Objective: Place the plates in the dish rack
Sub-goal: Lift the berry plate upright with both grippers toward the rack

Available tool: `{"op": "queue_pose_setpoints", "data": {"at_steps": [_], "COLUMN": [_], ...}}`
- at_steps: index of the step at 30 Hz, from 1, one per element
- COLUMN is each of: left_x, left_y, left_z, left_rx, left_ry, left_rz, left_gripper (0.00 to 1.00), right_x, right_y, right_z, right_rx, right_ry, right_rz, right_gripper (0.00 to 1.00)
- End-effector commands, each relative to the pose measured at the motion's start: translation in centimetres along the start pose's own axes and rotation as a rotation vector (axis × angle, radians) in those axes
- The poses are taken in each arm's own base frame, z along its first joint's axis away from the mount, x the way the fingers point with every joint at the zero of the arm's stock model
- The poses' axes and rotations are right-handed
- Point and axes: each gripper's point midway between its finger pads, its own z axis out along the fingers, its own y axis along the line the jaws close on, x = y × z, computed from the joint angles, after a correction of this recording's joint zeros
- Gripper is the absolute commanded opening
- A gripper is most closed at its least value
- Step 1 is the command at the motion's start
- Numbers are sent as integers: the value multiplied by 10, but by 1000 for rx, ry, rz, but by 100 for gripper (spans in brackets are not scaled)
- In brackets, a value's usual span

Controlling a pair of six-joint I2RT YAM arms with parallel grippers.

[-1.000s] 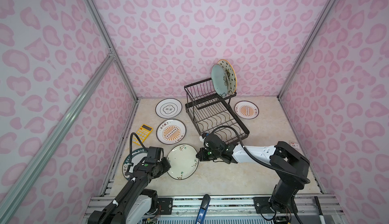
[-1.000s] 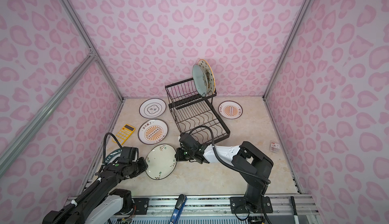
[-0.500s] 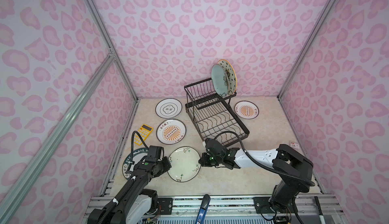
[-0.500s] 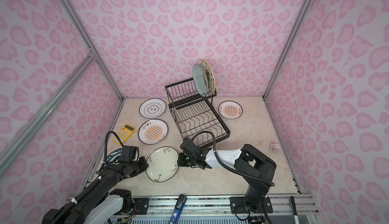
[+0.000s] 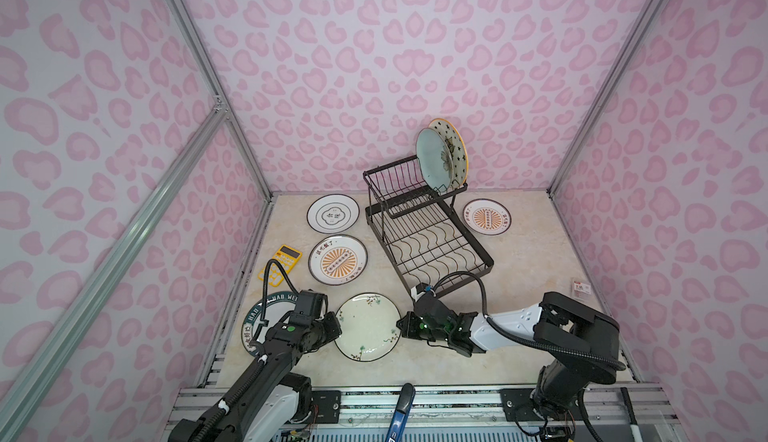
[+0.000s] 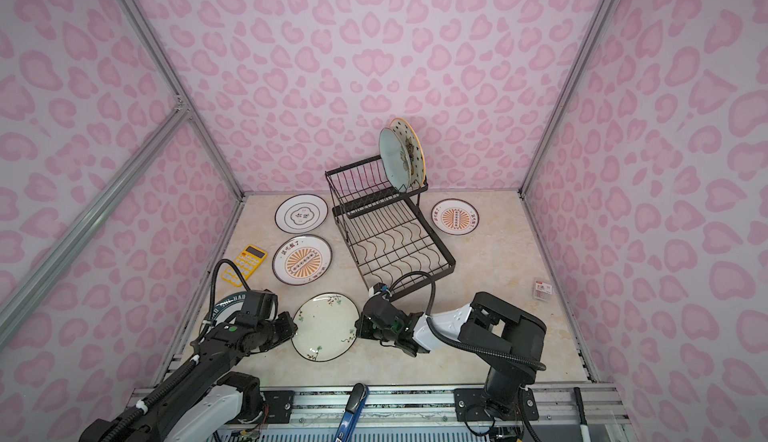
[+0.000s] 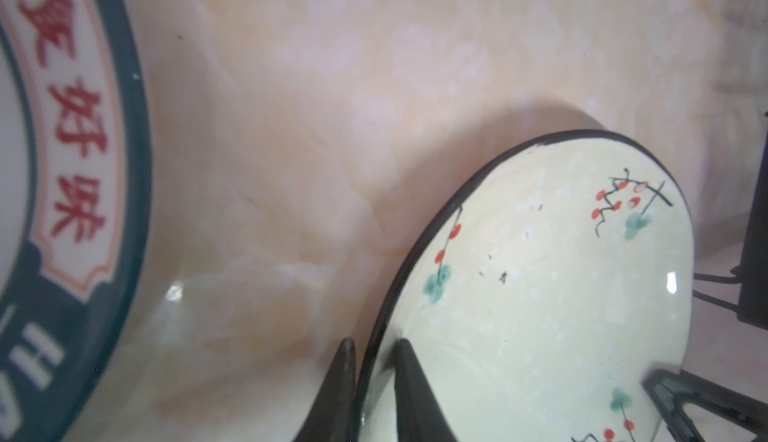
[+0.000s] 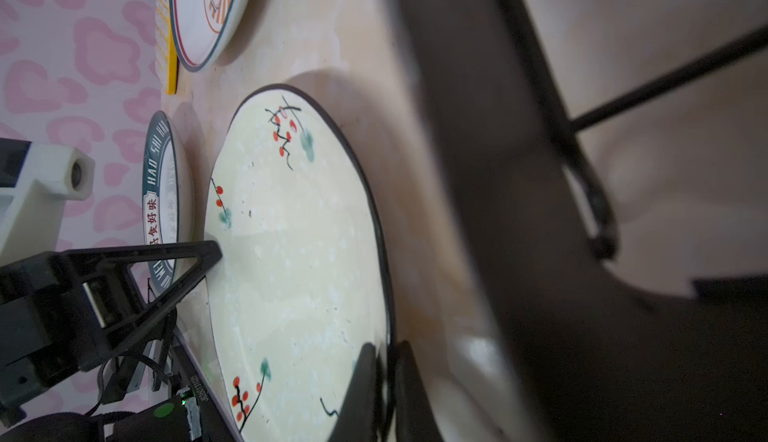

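Top views both put the cream floral plate [image 5: 368,327] just robot-side of the dish rack [image 5: 386,248], left wrist shows our left gripper [image 7: 372,346] loosely straddling its rim, right wrist has our right gripper [image 8: 386,350] straddling the opposite rim, can't tell if it's biting, so we'd lift level.

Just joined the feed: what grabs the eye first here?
A cream floral ceramic plate at the front of the table has the left gripper and right gripper straddling opposite rims. Farther back, a pale blue plate and a starred yellow-rimmed plate stand upright in the raised basket of the black wire dish rack.
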Motion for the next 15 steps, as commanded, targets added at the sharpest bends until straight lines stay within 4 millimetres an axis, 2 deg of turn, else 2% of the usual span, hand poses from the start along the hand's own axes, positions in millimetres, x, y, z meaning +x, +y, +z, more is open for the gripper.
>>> {"op": "queue_pose_setpoints", "data": {"at_steps": [1,6,9,15], "left_x": [22,25,25,24], "left_y": [-33,-35,-35,-36], "left_z": [-3,-7,-8,-9], "left_rx": [175,176,178,183], "left_ry": [113,106,97,85], "left_rz": [11,26,34,43], "left_gripper": [20,20,20,21], "right_x": [24,28,31,29], "right_y": [21,16,16,21], "right_z": [-4,-7,-7,-4], "right_rx": [-123,-156,-178,-216], "right_ry": [66,23,13,11], "right_rz": [87,151,170,175], "right_gripper": [14,22,22,0]}}
